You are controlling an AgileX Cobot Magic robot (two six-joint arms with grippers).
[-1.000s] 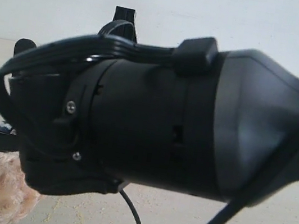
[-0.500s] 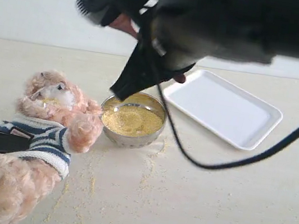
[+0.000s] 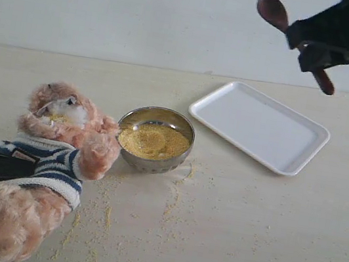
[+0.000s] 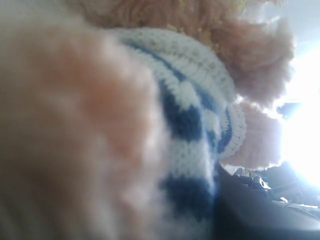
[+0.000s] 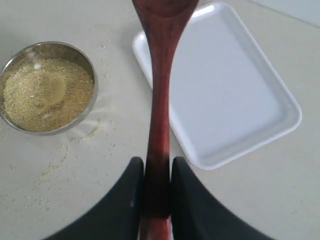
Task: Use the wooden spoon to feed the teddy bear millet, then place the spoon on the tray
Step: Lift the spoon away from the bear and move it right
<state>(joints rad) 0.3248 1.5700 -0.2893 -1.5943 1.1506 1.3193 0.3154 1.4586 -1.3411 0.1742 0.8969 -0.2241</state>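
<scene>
The teddy bear lies on its back at the left, in its striped sweater. My left gripper is shut on its body at the waist; one black finger presses against the sweater. The millet fills a steel bowl beside the bear's paw. High at the upper right, above the far side of the white tray, my right gripper is shut on the handle of the wooden spoon. The spoon's oval bowl points left.
Loose millet grains are scattered over the pale table in front of the bowl and the bear. The right wrist view shows the steel bowl and the tray side by side below the spoon. A pale wall rises behind the table.
The right arm, which filled the exterior view a second ago, has swung up and to the right with the spoon, away from the steel bowl. The bear and my left gripper have not moved.
</scene>
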